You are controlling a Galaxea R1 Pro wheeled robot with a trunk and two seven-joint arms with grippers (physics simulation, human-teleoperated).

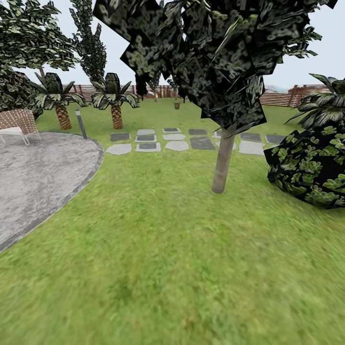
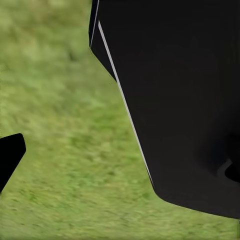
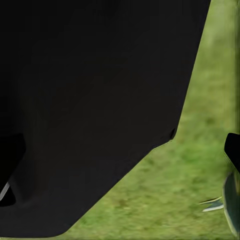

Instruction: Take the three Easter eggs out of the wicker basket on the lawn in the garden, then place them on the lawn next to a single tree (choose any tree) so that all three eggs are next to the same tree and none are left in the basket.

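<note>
A tree [image 1: 223, 160] stands upright on the lawn [image 1: 158, 249], its trunk leaning slightly, beside a dark bush [image 1: 311, 165]. Stepping stones [image 1: 177, 140] lie beyond it. I cannot tell either hand's state.

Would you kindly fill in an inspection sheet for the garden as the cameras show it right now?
Surface: lawn, short green grass; grey paved patch at left.
Job's things: a thin-trunked tree ahead; no eggs or basket seen.
Clutter: stepping stones, a post lamp, a woven chair.
Grippers: dark robot body above grass; open or shut cannot be told.
Cables: nothing seen.
Surroundings: wooden fence, two palms, a leafy bush.
</note>
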